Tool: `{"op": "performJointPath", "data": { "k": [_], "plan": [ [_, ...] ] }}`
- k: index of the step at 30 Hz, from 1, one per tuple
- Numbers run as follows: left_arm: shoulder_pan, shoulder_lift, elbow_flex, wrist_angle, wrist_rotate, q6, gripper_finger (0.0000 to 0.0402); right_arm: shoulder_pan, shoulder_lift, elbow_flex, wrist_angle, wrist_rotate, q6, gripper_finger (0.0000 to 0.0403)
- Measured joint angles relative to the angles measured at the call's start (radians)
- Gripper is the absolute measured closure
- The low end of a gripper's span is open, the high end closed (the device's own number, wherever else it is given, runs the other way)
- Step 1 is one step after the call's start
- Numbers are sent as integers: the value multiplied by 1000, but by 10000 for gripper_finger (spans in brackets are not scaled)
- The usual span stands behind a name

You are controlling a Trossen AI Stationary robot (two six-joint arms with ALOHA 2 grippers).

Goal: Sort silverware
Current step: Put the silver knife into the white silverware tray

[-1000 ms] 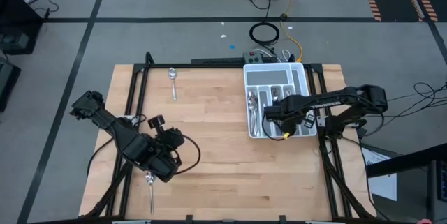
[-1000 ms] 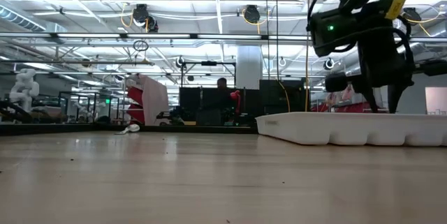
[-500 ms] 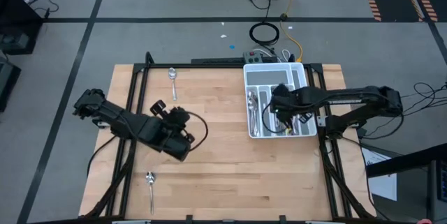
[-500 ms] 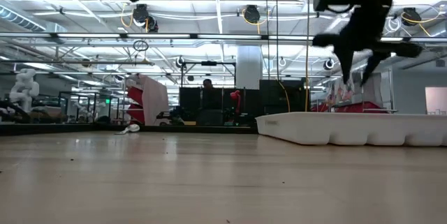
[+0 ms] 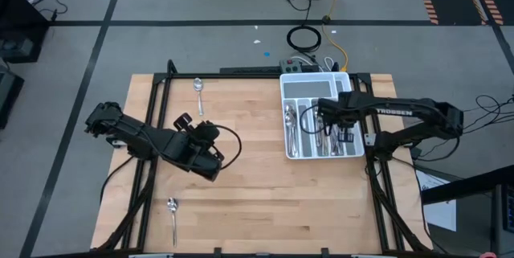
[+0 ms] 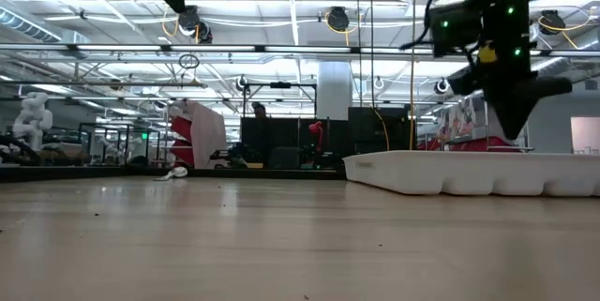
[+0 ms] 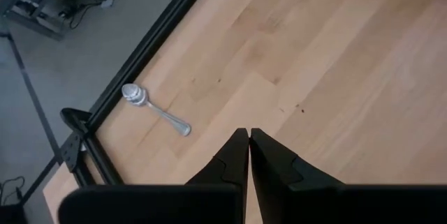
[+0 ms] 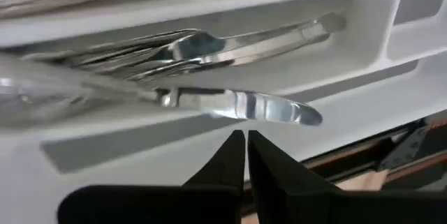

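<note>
Reaching my right arm over the white compartmented plastic tray (image 5: 344, 81), I am holding my right gripper (image 8: 246, 155) closed and empty above the shiny silverware (image 8: 237, 105) lying inside; my left gripper (image 7: 249, 155), also closed and empty, is hovering over bare wood near a small silver spoon (image 7: 155, 109).

Wooden table (image 5: 257, 178): tray (image 5: 347, 81), two spoons (image 5: 199, 96).

**Around the work: surface, tray and floor**

You have a light wooden surface (image 5: 249, 169) set in a black frame (image 5: 157, 105). A white compartmented tray (image 5: 347, 81) sits at its far right corner. Just behind the tray on the grey floor (image 5: 201, 1) you see a small box with coloured buttons (image 5: 299, 65), a black coiled cable (image 5: 304, 38) and a yellow cable (image 5: 336, 49). Across the room stand dark cabinets (image 6: 281, 146) and a red-and-white machine (image 6: 197, 132).
</note>
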Motion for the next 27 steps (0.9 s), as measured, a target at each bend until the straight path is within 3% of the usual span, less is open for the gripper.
{"op": "performJointPath", "data": {
  "k": [4, 27],
  "plan": [
    [0, 0, 0, 0, 1, 4, 377, -58, 11, -32, 82, -2, 13, 401],
    [-1, 0, 0, 0, 17, 58, 377, -265, 71, -87, 112, 22, 56, 403]
  ]
}}
